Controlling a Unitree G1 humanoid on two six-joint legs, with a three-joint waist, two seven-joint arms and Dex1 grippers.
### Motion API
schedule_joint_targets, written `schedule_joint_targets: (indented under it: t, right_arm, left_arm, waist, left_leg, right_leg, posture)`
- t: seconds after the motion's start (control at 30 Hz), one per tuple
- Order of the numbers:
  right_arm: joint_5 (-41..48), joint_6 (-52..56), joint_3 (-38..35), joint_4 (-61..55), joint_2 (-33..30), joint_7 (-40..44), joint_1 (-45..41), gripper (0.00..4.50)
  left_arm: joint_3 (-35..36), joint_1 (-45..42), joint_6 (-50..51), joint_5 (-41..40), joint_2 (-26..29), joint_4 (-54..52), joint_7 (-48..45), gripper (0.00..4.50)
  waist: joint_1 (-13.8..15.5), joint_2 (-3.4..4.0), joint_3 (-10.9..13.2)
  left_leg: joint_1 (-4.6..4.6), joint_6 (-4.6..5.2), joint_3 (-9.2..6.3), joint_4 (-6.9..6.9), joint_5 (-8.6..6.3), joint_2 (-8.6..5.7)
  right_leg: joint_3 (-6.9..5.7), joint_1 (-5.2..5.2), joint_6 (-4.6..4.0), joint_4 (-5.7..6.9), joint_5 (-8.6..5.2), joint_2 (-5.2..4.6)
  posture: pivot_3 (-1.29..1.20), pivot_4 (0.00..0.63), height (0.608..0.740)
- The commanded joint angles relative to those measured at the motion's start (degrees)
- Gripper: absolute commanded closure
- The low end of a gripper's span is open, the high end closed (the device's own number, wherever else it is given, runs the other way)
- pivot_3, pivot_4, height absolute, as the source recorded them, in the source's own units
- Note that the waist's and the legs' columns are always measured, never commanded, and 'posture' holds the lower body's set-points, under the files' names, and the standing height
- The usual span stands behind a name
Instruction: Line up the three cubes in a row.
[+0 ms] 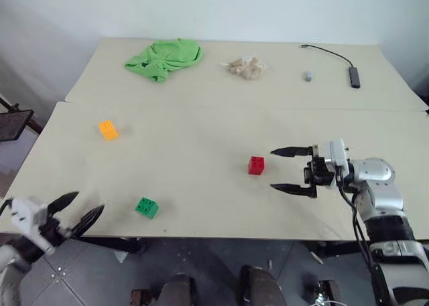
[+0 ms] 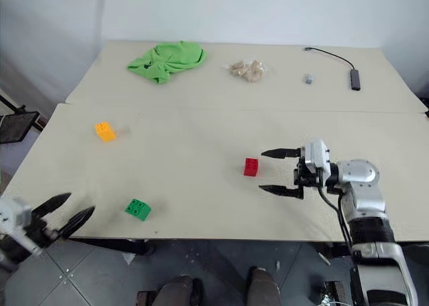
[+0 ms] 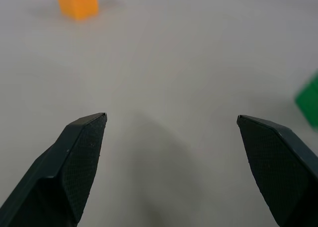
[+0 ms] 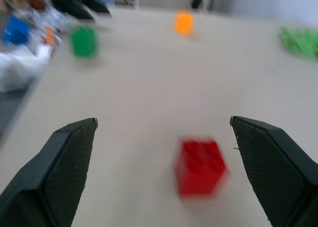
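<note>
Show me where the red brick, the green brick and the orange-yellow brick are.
red brick [image 1: 256,165], left eye view, on its front face.
green brick [image 1: 147,207], left eye view, on its studded top.
orange-yellow brick [image 1: 108,129], left eye view, on its studded top.

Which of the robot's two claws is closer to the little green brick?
The left. The left gripper hangs open at the table's near edge, just beside the green brick. The right gripper is open by the red brick, well away from the green one.
</note>
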Motion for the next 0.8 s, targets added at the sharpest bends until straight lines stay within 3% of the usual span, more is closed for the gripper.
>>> schedule_joint_targets:
  t: [0.03,0.33,0.53,0.7,0.8]
  right_arm:
    - [1.8,-3.9,2.0,-0.5,0.1,4.4,1.1,0.01]
    - [1.0,-5.2,1.7,2.9,3.1,4.0,1.3,0.01]
    - [0.7,-3.9,1.8,2.6,3.3,3.1,1.1,0.01]
    - [0.6,-3.2,1.7,1.2,3.4,1.9,1.5,0.0]
    - [0.2,-3.7,1.0,1.4,3.2,1.1,1.8,0.0]
  left_arm:
    - [-0.5,4.0,-2.1,-0.4,-0.8,-3.6,-3.3,0.0]
    - [-11.6,3.1,1.5,-0.3,-6.9,-22.0,3.8,0.0]
    - [-18.2,-2.2,-0.6,5.5,-11.9,-18.8,10.5,0.0]
    - [-19.0,-4.9,-1.4,5.7,-11.8,-17.1,11.3,1.12]
    - [-18.6,-6.3,-0.8,5.1,-7.5,-16.2,7.4,2.09]
  waist:
    - [0.0,0.03,0.0]
    - [0.8,0.07,0.0]
    - [1.1,0.08,0.0]
    - [1.1,0.1,0.0]
    - [1.1,0.1,0.0]
  left_leg:
    - [-0.01,0.03,0.06,0.04,-0.06,0.0]
    - [-0.01,0.06,0.13,0.19,-0.14,0.05]
    - [-0.01,0.08,0.17,0.24,-0.15,0.04]
    - [-0.01,0.08,0.19,0.25,-0.15,0.04]
    - [-0.01,0.08,0.19,0.24,-0.15,0.05]
  right_leg:
    - [0.02,-0.01,0.0,-0.01,0.0,0.0]
    - [0.12,-0.03,-0.05,0.02,0.0,0.0]
    - [0.13,-0.02,-0.04,0.03,0.01,0.03]
    - [0.13,-0.02,-0.04,0.01,0.01,0.04]
    - [0.12,-0.03,-0.04,0.02,0.01,0.04]
  posture:
    - [0.0,0.15,0.74]
    - [0.0,0.15,0.74]
    - [0.0,0.15,0.74]
    - [0.0,0.15,0.74]
    - [0.0,0.15,0.74]
